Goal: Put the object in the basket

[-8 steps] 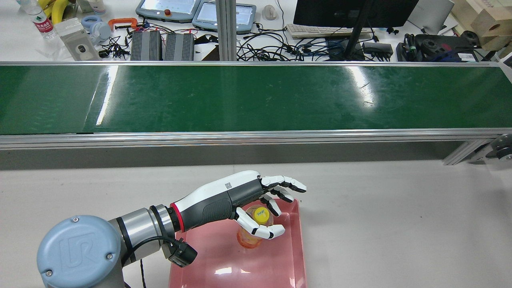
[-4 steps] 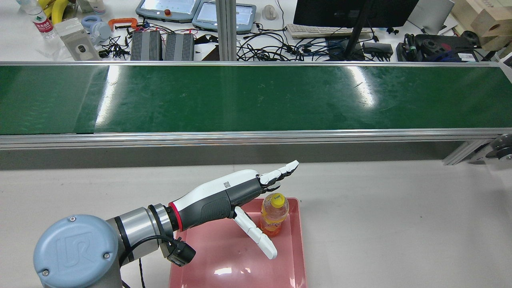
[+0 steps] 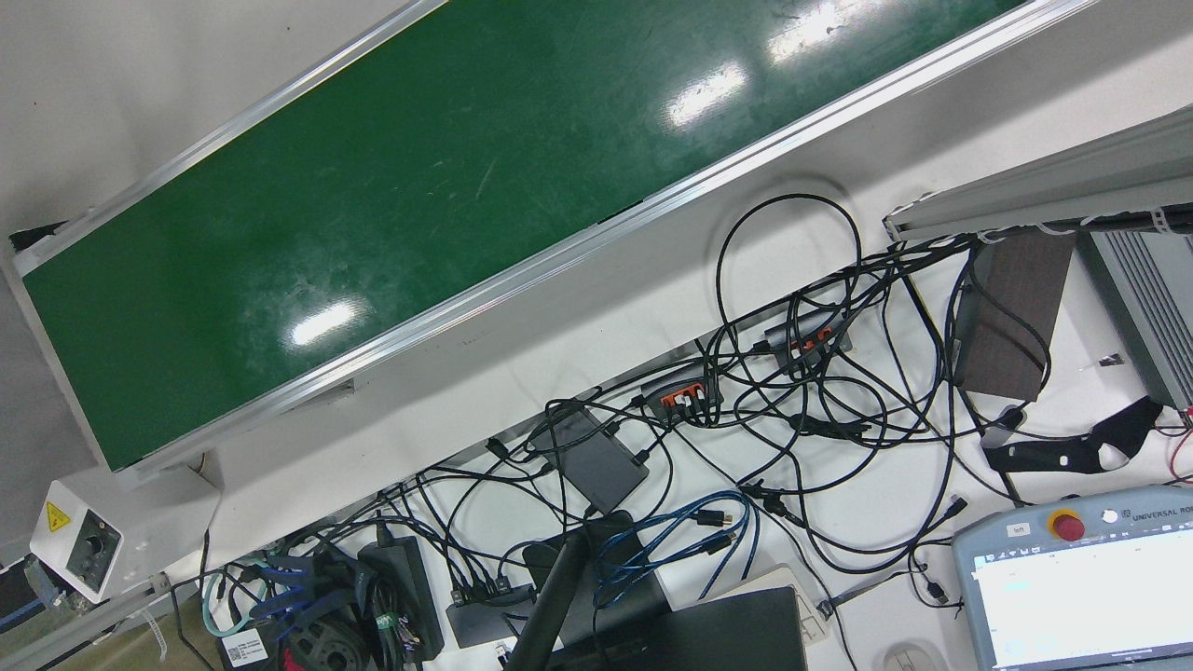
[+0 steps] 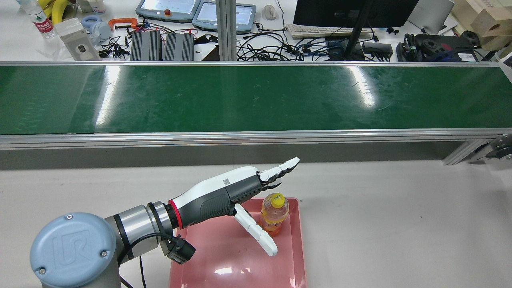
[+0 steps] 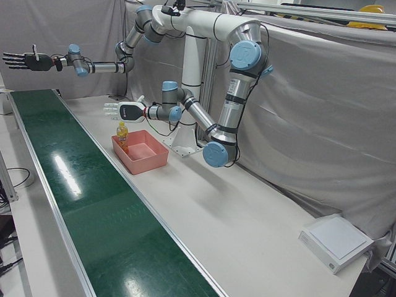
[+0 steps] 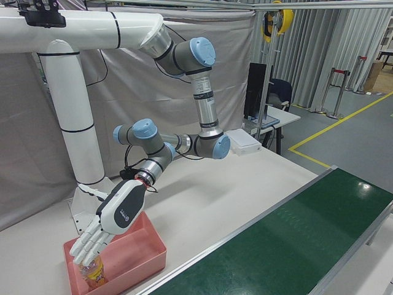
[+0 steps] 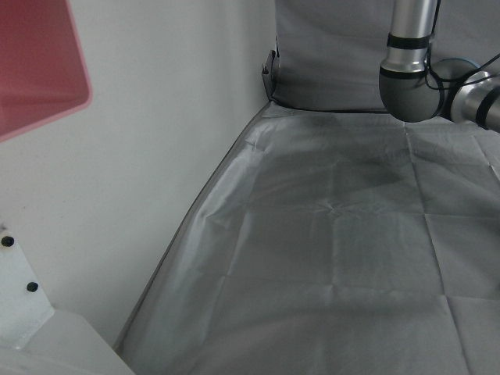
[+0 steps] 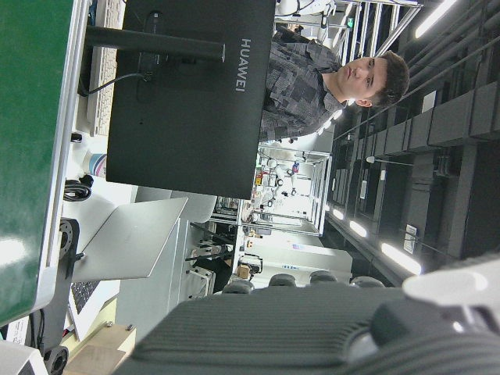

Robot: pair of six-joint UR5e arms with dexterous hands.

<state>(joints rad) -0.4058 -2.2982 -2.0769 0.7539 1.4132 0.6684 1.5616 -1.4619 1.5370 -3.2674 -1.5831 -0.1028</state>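
Observation:
An orange drink bottle (image 4: 273, 214) with a yellow cap stands upright in the far right corner of the pink basket (image 4: 224, 260). My left hand (image 4: 240, 190) hovers just left of and above it, open, fingers stretched straight and the thumb pointing down beside the bottle without gripping it. From the front corners the bottle (image 5: 122, 133) (image 6: 92, 271) shows inside the basket (image 5: 145, 158) (image 6: 132, 258) under the left hand (image 5: 124, 111) (image 6: 107, 224). My right hand (image 5: 23, 60) is held high above the belt's far end, open, fingers spread, holding nothing.
The long green conveyor belt (image 4: 256, 98) runs past the basket on the far side, with an aluminium rail. Behind it lie cables, teach pendants and a monitor (image 4: 352, 12). A person (image 8: 328, 78) shows in the right hand view.
A second ago my left hand's fingers curled around the bottle. They have since opened and straightened, leaving the bottle standing in the basket; the hand has drawn slightly up and back.

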